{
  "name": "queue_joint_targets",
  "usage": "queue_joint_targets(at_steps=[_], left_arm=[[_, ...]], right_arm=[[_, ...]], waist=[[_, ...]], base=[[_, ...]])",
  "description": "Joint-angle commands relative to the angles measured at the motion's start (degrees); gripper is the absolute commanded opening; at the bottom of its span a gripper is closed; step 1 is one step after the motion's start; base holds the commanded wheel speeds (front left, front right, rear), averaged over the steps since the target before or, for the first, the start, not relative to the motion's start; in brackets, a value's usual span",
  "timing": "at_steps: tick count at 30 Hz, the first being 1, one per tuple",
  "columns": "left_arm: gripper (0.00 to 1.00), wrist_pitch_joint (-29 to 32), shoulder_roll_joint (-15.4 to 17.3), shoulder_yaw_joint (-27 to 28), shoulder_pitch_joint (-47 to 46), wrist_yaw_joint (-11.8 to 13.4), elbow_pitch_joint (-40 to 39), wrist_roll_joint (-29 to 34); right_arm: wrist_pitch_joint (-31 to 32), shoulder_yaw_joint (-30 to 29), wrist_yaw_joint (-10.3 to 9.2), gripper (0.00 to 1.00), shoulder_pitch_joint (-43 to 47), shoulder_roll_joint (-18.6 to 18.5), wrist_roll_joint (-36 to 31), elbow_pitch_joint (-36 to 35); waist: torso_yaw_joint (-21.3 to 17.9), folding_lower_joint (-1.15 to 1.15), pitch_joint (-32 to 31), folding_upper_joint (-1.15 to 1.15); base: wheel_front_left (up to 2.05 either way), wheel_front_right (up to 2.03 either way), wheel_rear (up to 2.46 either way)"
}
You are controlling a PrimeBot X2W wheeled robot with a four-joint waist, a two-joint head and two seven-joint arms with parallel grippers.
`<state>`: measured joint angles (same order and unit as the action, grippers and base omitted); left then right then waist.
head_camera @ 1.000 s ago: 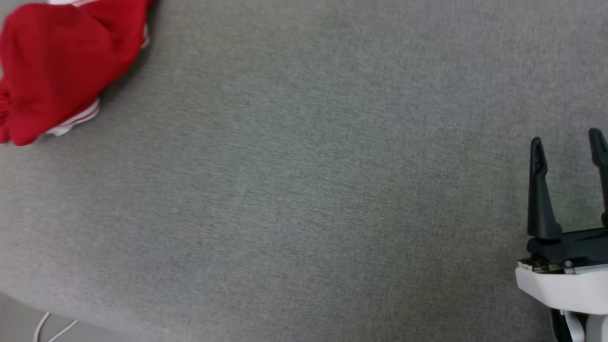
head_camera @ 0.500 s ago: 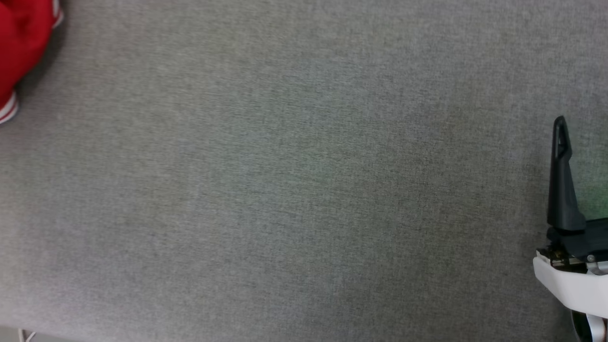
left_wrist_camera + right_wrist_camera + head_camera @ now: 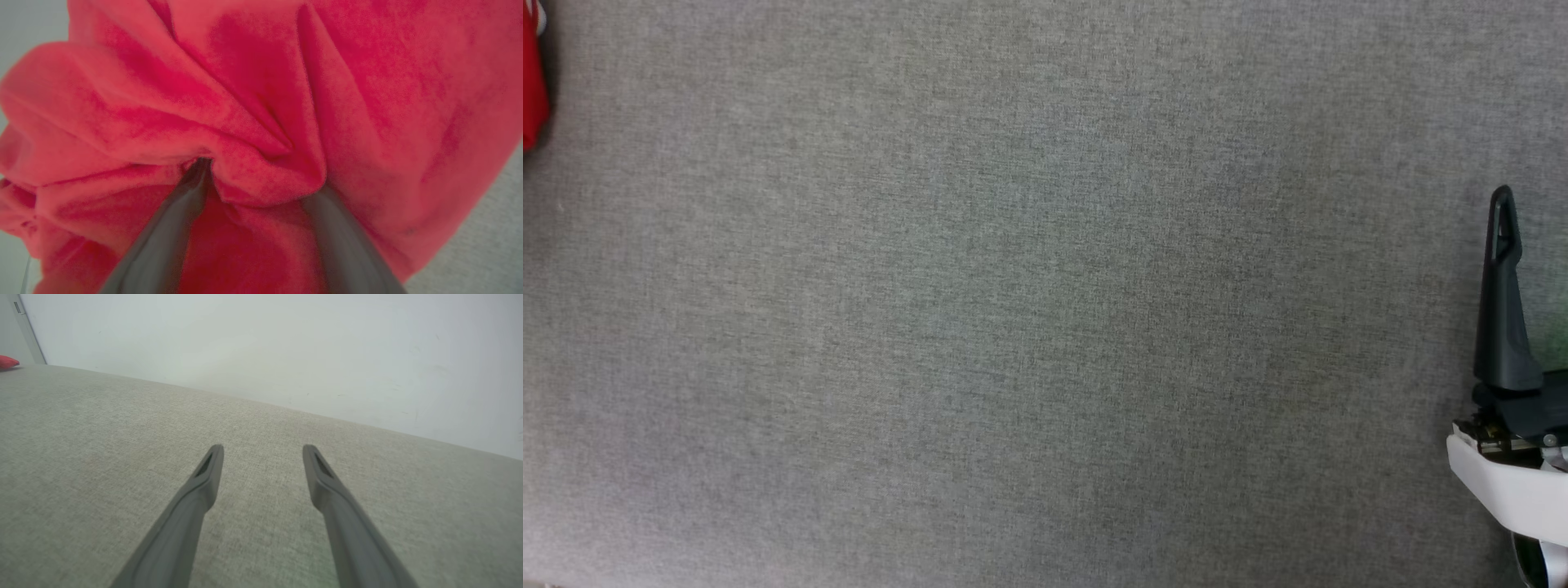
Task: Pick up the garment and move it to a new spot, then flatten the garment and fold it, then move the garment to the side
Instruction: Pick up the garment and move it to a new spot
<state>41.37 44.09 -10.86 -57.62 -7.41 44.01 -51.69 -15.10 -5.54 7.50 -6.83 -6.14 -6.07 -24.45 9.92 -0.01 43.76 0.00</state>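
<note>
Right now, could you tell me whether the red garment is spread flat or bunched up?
Bunched up: in the left wrist view the garment lies in deep, overlapping folds and creases, not laid flat.

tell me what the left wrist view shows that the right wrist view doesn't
Left wrist view: the garment close up, all crumpled red folds, with the left hand open and its fingers pushed into the cloth. Right wrist view: the right hand open and holding nothing, above the grey surface, with a pale wall behind. Shared: the red garment, a small scrap at the far left edge in the right wrist view, and the grey surface.
</note>
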Motion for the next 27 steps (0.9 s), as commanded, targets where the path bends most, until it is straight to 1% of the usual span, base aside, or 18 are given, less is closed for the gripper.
queue_joint_targets(at_steps=[1,2,3,9,13,17,20,23,27], left_arm=[[0.66,0.4,-3.8,-3.1,4.0,0.0,1.7,0.5],[0.09,-0.8,-3.5,-3.3,3.5,0.0,1.5,0.8],[0.0,-1.8,-3.1,-3.6,2.8,0.0,1.1,1.0],[0.0,-8.4,0.7,-4.9,-2.9,0.0,-1.8,3.3],[0.0,-10.9,1.9,-6.8,-4.9,0.0,-5.2,5.2],[0.0,-11.7,3.7,-8.9,-7.1,0.0,-10.6,7.1],[0.0,-11.1,4.7,-10.9,-8.8,0.0,-15.3,7.6],[0.0,-10.7,4.9,-13.7,-11.4,0.0,-19.4,7.8],[0.0,-10.6,4.1,-18.3,-14.9,0.0,-24.2,7.3]], right_arm=[[-0.1,-0.1,-0.02,1.0,-0.4,-0.1,-0.1,0.0],[-0.1,-0.1,-0.02,1.0,-0.4,0.0,-0.2,0.1],[-0.1,0.0,-0.02,1.0,-0.3,0.0,-0.1,0.1],[-0.1,0.8,-0.02,1.0,0.1,0.4,0.6,1.3],[-0.1,1.3,-0.02,1.0,0.2,1.0,1.3,2.5],[-0.1,1.7,-0.02,1.0,0.7,1.8,1.9,3.7],[-0.1,1.8,-0.02,1.0,1.2,2.3,2.5,4.5],[-0.1,2.1,-0.02,1.0,1.4,2.7,3.0,5.3],[-0.1,2.6,-0.02,1.0,1.8,3.1,3.6,6.3]], waist=[[0.1,0.01,-0.5,0.0],[0.2,0.01,-0.9,0.0],[0.2,0.01,-1.5,0.0],[0.8,0.01,-6.0,0.0],[0.7,0.01,-9.8,0.0],[0.2,0.01,-14.0,0.0],[-0.3,0.01,-16.7,0.0],[-1.1,0.01,-19.2,0.0],[-2.8,0.01,-22.4,0.0]], base=[[0.0,0.0,0.0],[0.0,0.0,0.0],[0.0,0.0,0.0],[0.0,0.0,0.0],[0.0,0.0,0.0],[0.0,0.0,0.0],[0.0,0.0,0.0],[0.0,0.0,0.0],[0.0,0.0,0.0]])
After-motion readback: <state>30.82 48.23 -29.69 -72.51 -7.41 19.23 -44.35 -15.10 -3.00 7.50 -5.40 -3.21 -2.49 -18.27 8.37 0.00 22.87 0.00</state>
